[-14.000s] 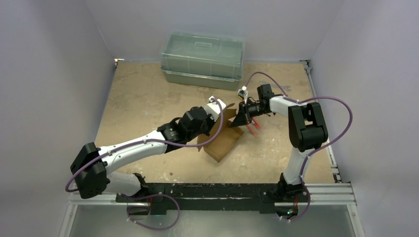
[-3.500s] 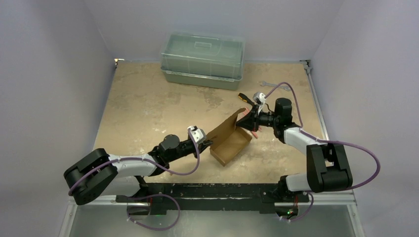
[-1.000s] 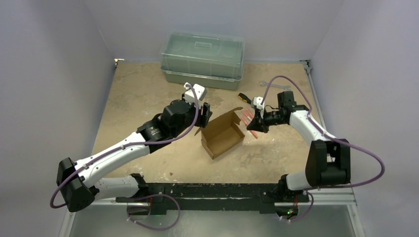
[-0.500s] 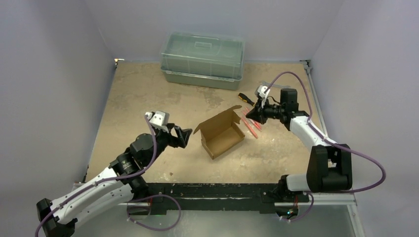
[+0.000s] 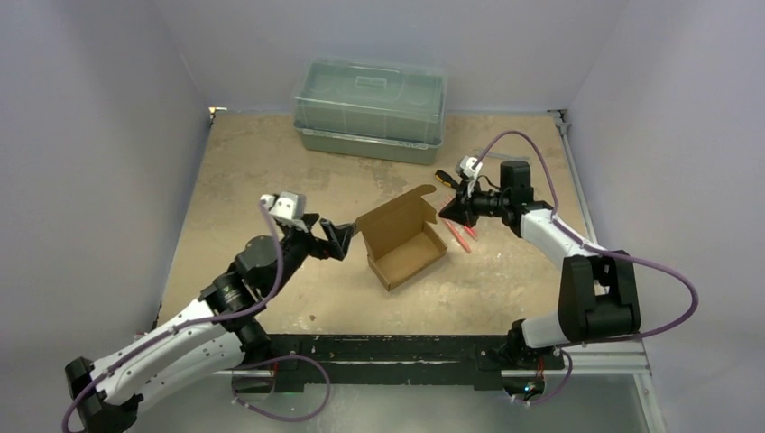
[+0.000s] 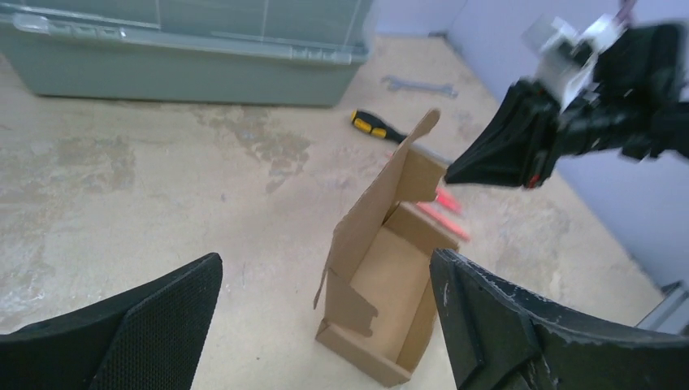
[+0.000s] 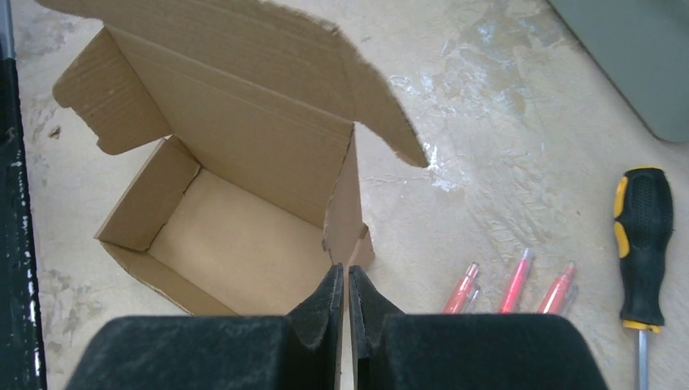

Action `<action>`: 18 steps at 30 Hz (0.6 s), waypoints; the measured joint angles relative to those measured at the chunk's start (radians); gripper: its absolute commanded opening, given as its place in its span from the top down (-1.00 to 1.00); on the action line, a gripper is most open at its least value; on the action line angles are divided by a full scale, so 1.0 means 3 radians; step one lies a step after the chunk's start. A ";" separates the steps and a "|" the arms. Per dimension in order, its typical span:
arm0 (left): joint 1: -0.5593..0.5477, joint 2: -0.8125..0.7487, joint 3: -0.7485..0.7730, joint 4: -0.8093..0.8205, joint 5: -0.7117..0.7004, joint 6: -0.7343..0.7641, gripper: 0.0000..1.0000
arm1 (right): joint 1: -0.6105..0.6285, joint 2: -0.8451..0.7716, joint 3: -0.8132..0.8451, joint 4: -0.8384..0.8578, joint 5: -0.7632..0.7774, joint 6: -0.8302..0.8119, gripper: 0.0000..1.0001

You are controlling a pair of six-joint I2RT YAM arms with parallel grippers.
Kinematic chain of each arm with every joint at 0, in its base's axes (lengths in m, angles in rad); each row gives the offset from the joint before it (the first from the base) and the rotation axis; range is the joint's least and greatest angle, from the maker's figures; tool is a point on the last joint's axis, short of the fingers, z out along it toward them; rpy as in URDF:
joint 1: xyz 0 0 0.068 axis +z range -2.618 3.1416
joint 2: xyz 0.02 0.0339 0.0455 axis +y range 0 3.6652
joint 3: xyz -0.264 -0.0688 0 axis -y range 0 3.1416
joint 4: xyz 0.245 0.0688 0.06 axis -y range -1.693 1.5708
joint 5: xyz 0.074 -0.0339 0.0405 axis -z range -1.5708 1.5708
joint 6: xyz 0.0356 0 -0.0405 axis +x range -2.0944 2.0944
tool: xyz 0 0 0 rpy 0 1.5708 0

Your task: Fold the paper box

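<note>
One paper box (image 5: 401, 240) (unheld), left end effector (image 6: 326, 258) agape, right end effector (image 7: 342, 272) closed

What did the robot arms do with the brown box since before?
The left gripper drew back to the left of the paper box and opened wide. The right gripper left the lid flap and now sits shut by the box's corner. The bin, screwdriver and red pens stayed put.
</note>
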 measured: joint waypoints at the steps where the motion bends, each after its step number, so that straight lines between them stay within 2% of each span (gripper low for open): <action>1: 0.0000 -0.0123 -0.0032 0.0013 -0.0028 -0.0014 -0.98 | 0.0019 0.0013 0.0000 0.0006 0.0000 0.0000 0.86; 3: 0.0000 -0.0268 -0.0038 0.0071 -0.0064 -0.0062 -0.98 | 0.0067 0.0058 0.0003 0.0006 0.0000 -0.0008 0.86; 5: 0.0003 -0.0200 -0.0015 0.0148 -0.0069 -0.0114 -0.98 | 0.0104 0.0098 0.0003 0.0000 0.0000 -0.0013 0.85; 11: 0.0121 0.0637 0.0093 0.0155 -0.0089 -0.0334 -0.98 | 0.0127 0.0104 0.0003 -0.0052 0.0000 -0.0036 0.81; 14: 0.0439 0.0888 0.0093 0.0206 0.0126 -0.0450 -0.95 | 0.0127 0.0079 0.0003 -0.0076 -0.0001 -0.0056 0.79; 18: 0.1353 0.1123 0.0008 0.0674 0.0917 -0.0814 -0.91 | 0.0127 0.0034 0.0001 -0.0102 -0.0004 -0.0093 0.77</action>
